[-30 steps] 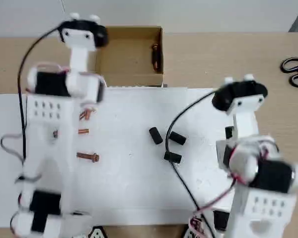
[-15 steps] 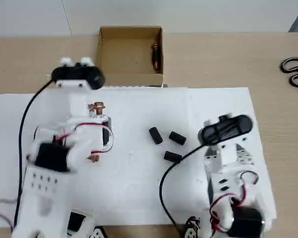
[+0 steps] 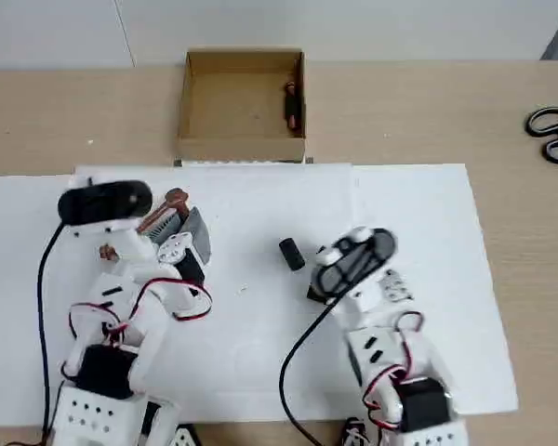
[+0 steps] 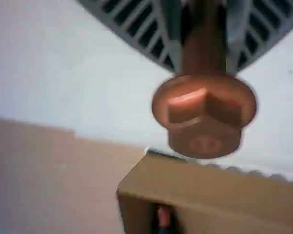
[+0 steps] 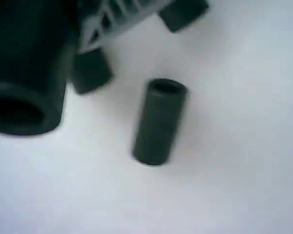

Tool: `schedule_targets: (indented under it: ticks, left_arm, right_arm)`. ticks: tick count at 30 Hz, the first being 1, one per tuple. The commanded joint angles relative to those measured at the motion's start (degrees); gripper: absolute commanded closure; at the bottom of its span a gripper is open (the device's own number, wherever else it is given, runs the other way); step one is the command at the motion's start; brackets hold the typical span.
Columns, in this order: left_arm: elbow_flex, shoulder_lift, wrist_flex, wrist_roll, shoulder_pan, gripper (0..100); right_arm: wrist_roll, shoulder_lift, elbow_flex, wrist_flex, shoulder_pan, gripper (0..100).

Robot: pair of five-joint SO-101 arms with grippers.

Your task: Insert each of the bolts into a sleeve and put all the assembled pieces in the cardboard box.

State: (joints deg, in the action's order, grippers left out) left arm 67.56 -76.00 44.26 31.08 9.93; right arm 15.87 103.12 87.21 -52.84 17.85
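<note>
A: Jaws on the left gripper (image 3: 172, 216) clamp a copper bolt (image 4: 203, 112) by its shank, head toward the cardboard box (image 3: 242, 149).
B: And the right gripper (image 3: 338, 267)?
A: Above a black sleeve (image 5: 158, 122) on white paper (image 3: 260, 325); its opening cannot be told.

arms (image 3: 377, 348): white shells | motors (image 3: 102, 369): black | cables (image 3: 301, 337): black, red | left gripper (image 3: 172, 218): grey, ribbed

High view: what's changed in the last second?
The left arm pulled back from the box; the left claw now holds a bolt. The right arm swung left over the sleeves. The box, its assembled piece and the scissors stayed put.
</note>
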Motion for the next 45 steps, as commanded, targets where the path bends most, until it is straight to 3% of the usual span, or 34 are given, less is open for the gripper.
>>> schedule_targets:
  ticks: [1,10,18,32,37,45]
  left_arm:
    - [4.44,-5.45,-7.03,1.32,0.18,100]
    - [19.91,-18.55,-19.16,1.41,0.26,100]
    - [22.37,-25.58,-19.16,6.68,5.27,99]
    - [18.59,-26.02,-18.73,6.68,8.97,99]
    - [15.52,-25.85,-14.95,6.68,13.89,99]
    - [14.64,-25.85,-8.88,6.59,14.33,99]
  right_arm:
    - [-0.53,0.84,2.64,5.93,5.05,99.6]
    - [-0.44,0.84,8.79,18.86,15.16,99.6]
    - [-0.44,0.75,9.23,19.91,20.79,99.6]
    - [-0.53,0.75,9.23,13.93,20.53,99.7]
    - [-0.53,0.75,9.23,13.93,20.53,99.7]
    - [-0.53,0.75,9.23,14.55,20.53,99.7]
